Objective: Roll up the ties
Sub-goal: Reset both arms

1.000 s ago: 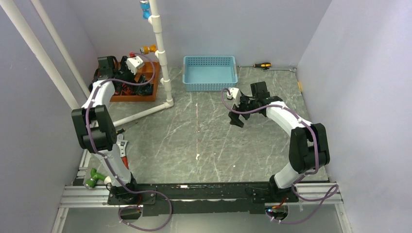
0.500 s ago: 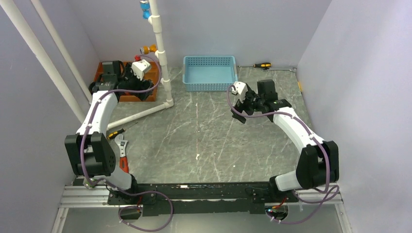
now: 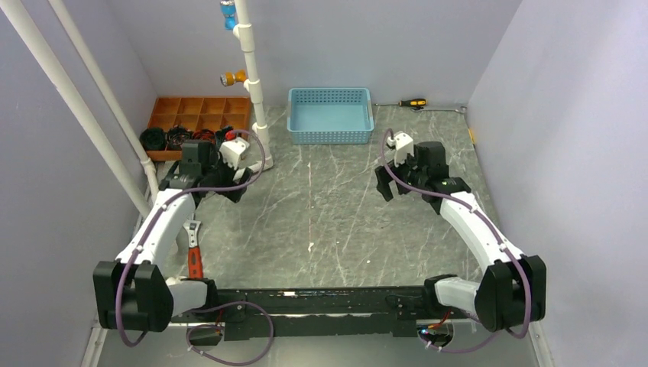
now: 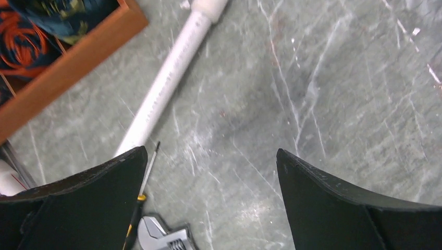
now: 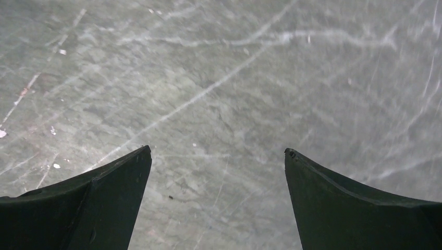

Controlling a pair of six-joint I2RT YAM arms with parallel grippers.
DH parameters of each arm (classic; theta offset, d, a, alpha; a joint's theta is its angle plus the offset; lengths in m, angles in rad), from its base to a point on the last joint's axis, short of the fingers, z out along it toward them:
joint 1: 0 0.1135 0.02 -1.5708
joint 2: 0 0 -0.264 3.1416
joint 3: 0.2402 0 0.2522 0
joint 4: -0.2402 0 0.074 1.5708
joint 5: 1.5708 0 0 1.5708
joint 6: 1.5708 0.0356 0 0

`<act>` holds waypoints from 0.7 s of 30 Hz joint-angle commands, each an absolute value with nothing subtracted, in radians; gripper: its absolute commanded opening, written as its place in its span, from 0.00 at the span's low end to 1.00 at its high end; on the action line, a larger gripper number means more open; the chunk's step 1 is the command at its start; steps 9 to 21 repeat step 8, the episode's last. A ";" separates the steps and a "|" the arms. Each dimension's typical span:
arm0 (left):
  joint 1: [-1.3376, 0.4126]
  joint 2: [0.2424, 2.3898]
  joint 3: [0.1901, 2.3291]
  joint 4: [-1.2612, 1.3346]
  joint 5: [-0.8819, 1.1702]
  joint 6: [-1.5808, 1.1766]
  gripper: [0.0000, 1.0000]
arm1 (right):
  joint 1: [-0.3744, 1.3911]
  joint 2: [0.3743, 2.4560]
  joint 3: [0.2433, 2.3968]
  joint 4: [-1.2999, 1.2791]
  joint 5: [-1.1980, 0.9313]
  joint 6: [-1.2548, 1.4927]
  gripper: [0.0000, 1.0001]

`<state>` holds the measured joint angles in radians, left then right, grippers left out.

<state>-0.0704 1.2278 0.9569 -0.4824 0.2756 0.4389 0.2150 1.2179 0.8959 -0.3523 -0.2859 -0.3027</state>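
The table (image 3: 321, 229) is a smooth grey-green stone-look sheet with white veins and a faint sheen. The tray (image 4: 78, 60) looks like orange-brown wood, matt. The ties (image 4: 65, 10) in it are dull patterned cloth (too blurred to tell the weave). The pipe (image 4: 167, 86) is white plastic with a satin finish. The left gripper (image 4: 211, 151) has fingers (image 4: 88, 208) of matt black plastic, as has the right gripper (image 5: 218, 151). The basket (image 3: 330, 138) is perforated blue plastic. The wrench (image 4: 168, 238) has a bright bare-metal head.
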 commanded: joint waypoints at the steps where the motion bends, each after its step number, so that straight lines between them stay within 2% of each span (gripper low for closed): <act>1: -0.079 1.133 0.883 -0.410 0.210 0.366 0.99 | 0.158 1.133 0.816 -0.318 -0.220 -0.159 1.00; 7: -0.089 1.049 0.829 -0.378 0.199 0.374 0.99 | 0.103 1.094 0.799 -0.334 -0.249 -0.149 1.00; 21: -0.089 1.047 0.834 -0.387 0.192 0.374 0.99 | 0.099 1.089 0.799 -0.334 -0.253 -0.150 1.00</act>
